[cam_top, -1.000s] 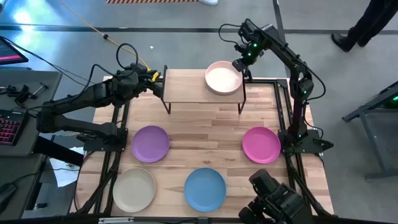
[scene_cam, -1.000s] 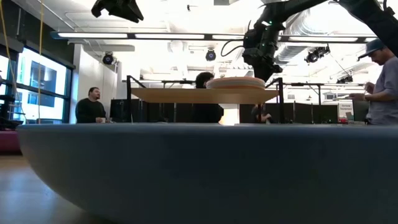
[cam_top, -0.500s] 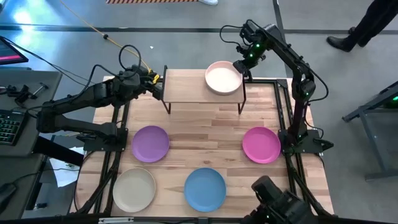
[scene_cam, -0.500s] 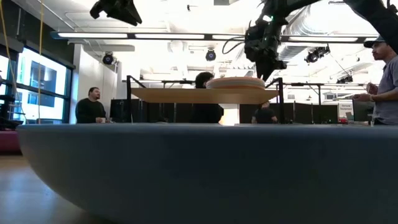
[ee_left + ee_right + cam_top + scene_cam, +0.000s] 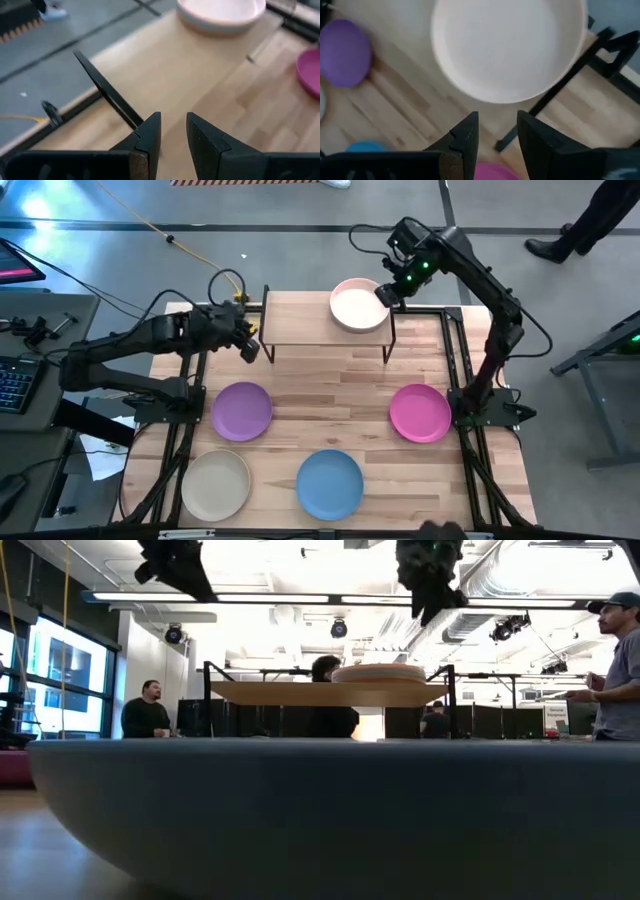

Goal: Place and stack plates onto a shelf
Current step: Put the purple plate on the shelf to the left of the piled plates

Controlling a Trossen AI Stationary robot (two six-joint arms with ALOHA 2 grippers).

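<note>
A pale pink plate (image 5: 359,305) sits flat on the right end of the shelf (image 5: 300,320), a light wood top on black legs. It also shows in the low view as the plate (image 5: 380,672) and in the right wrist view as the plate (image 5: 507,47). On the table lie a purple plate (image 5: 242,411), a magenta plate (image 5: 420,413), a blue plate (image 5: 330,484) and a beige plate (image 5: 215,485). My right gripper (image 5: 381,296) hovers open above the pink plate's right rim. My left gripper (image 5: 249,347) is open beside the shelf's left legs, touching nothing.
The shelf's left half (image 5: 165,65) is bare wood. The blue plate (image 5: 320,810) fills the low view's foreground. Black frame rails run along both table sides (image 5: 455,370). People stand and sit in the room beyond the table (image 5: 148,710).
My right gripper has risen from beside the pink plate's rim to well above it, and the plate stays on the shelf. My left gripper has moved from the shelf's far-left corner toward the table's near edge, along the shelf's left end.
</note>
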